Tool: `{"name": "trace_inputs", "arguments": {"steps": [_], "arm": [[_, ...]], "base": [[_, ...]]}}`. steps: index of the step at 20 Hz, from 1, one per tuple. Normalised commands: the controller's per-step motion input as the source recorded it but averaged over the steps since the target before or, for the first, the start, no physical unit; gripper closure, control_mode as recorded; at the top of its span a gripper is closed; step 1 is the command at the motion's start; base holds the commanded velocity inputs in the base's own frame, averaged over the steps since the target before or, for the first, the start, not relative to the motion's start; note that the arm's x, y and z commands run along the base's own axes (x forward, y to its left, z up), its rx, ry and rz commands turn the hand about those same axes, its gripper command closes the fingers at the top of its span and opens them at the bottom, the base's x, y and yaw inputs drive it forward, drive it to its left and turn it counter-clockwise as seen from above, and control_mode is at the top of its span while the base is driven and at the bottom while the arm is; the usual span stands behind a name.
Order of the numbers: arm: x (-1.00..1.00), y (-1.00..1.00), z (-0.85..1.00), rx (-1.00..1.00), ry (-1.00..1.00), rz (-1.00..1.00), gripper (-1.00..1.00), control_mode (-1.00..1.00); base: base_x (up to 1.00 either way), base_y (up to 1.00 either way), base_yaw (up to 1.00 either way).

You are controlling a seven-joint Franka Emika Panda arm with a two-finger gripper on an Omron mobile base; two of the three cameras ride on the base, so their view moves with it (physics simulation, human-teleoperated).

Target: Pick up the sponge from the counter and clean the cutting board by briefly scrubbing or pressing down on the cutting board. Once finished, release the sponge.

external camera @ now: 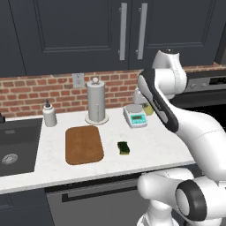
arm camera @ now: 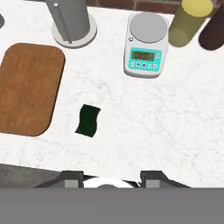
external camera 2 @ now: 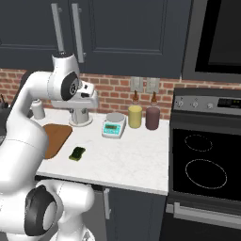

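Observation:
The sponge (external camera: pixel 124 148) (external camera 2: pixel 77 153) (arm camera: pixel 88 120), dark green on top, lies flat on the white counter (external camera: pixel 152 143) (external camera 2: pixel 134 157) (arm camera: pixel 153 122) just right of the cutting board (external camera: pixel 84 144) (external camera 2: pixel 56 139) (arm camera: pixel 28 87). That board is a brown wooden rectangle with rounded corners, and nothing rests on it. My gripper (external camera 2: pixel 89 106) (arm camera: pixel 113 177) hangs high above the counter, over its front part, looking down at the sponge and the board. Its fingertips (arm camera: pixel 72 176) stand wide apart with nothing between them, so it is open.
A paper towel holder (external camera: pixel 96 101) and a soap dispenser (external camera: pixel 49 114) stand behind the board. A kitchen scale (external camera: pixel 135 116) (arm camera: pixel 145 46) sits at the back right, with a yellow bottle (external camera 2: pixel 135 116) and a dark bottle (external camera 2: pixel 152 117) beside it. Sink (external camera: pixel 15 148) at left, stove (external camera 2: pixel 204 160) at right.

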Motion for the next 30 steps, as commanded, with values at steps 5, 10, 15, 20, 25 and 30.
{"name": "trace_inputs", "arguments": {"steps": [5, 10, 15, 20, 25, 30], "arm": [[-0.06, 0.0, -0.32, 0.0, 0.04, 0.0, -1.0, -1.0], [-0.06, 0.0, -0.91, 0.0, 0.11, -0.01, -1.0, -1.0], [0.03, 0.21, -0.81, 0.01, 0.23, -0.11, -1.0, -1.0], [0.09, 0.34, -0.53, 0.02, 0.26, -0.16, -1.0, -1.0], [0.19, 0.18, -0.19, 0.01, 0.21, -0.13, -1.0, -1.0], [0.05, 0.01, 0.0, 0.0, 0.02, -0.01, -1.0, -1.0]], "base": [[0.0, 0.0, 0.0], [0.0, 0.0, 0.0], [0.0, 0.0, 0.0], [0.0, 0.0, 0.0], [0.0, 0.0, 0.0], [0.0, 0.0, 0.0]]}}
